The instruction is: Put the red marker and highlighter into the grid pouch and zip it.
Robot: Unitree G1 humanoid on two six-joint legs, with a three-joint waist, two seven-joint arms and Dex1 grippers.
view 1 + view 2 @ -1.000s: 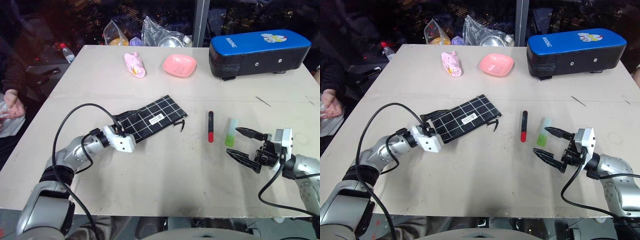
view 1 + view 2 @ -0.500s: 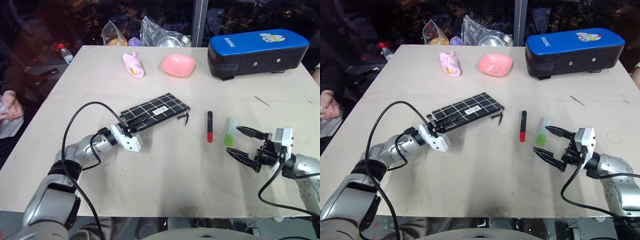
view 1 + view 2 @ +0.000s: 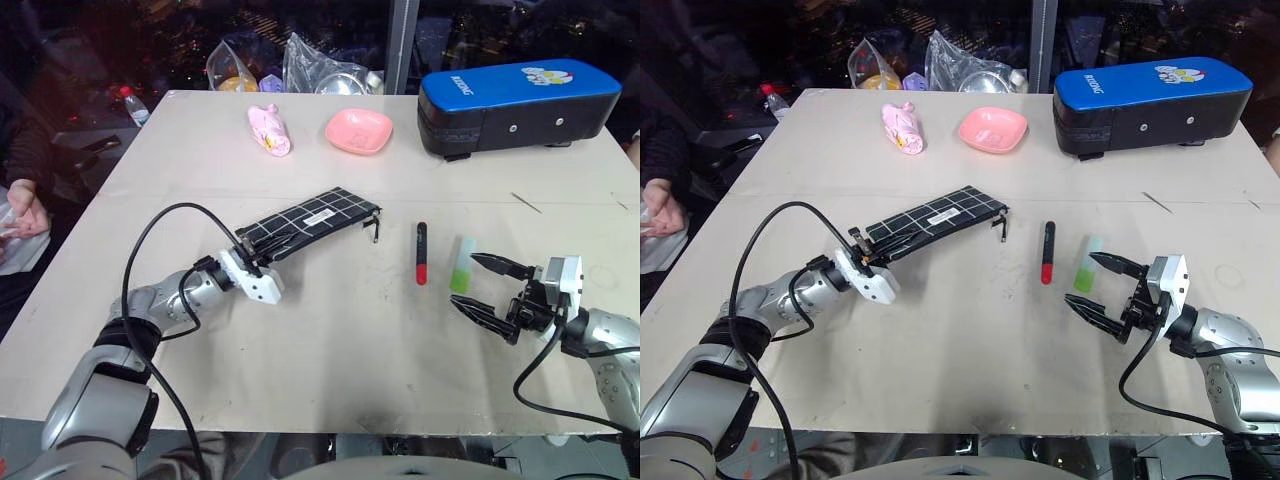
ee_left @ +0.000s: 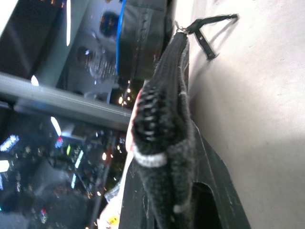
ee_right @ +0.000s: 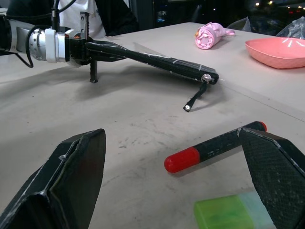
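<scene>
The grid pouch (image 3: 315, 218) is black with white lines. It is raised off the table at its left end and tilted on edge, its zipper pull (image 3: 375, 231) dangling at the right end. My left gripper (image 3: 247, 254) is shut on the pouch's left end. The red marker (image 3: 421, 252), half black and half red, lies on the table right of the pouch. The light-green highlighter (image 3: 461, 264) lies just right of it. My right gripper (image 3: 483, 285) stands open beside the highlighter, touching nothing. The right wrist view shows the marker (image 5: 209, 146) and highlighter (image 5: 226, 213) between the open fingers.
A big blue-and-black case (image 3: 515, 105) stands at the back right. A pink dish (image 3: 358, 131) and a pink wrapped item (image 3: 269, 130) lie at the back, with plastic bags (image 3: 320, 70) behind them. A person's hand (image 3: 22, 212) rests at the far left edge.
The left gripper closed on the pouch's left end and lifted it, tilting the pouch from flat onto its edge. The right gripper stayed still and open.
</scene>
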